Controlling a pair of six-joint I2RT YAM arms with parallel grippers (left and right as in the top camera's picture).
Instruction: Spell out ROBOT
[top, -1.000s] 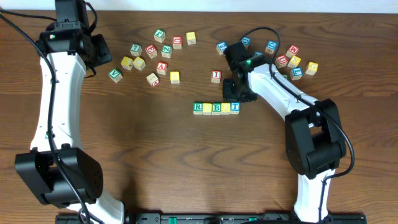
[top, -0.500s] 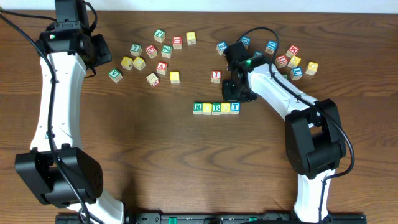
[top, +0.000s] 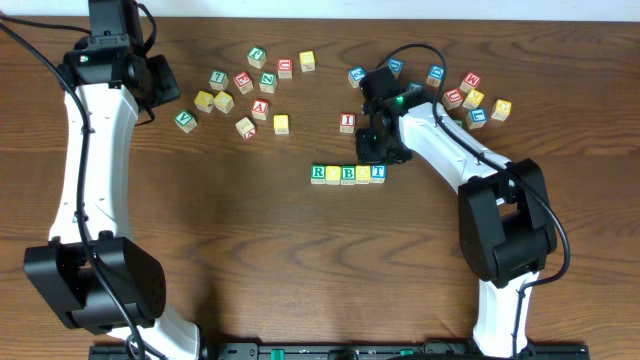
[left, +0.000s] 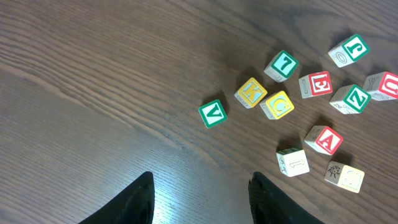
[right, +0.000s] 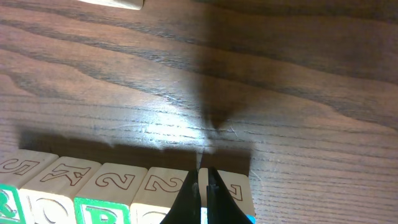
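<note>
Now | right tool (right: 200, 179) closed, empty, hovering over ROBOT row (top: 348, 173) | left tool (left: 200, 202) idling part-open, empty | risk: descent knocking T cube (top: 378, 171) askew

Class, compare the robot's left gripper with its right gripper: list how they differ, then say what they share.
The left gripper stands open; the right gripper is shut. The left hangs over bare table beside scattered cubes; the right points down at the five-cube row. Both hold nothing.
</note>
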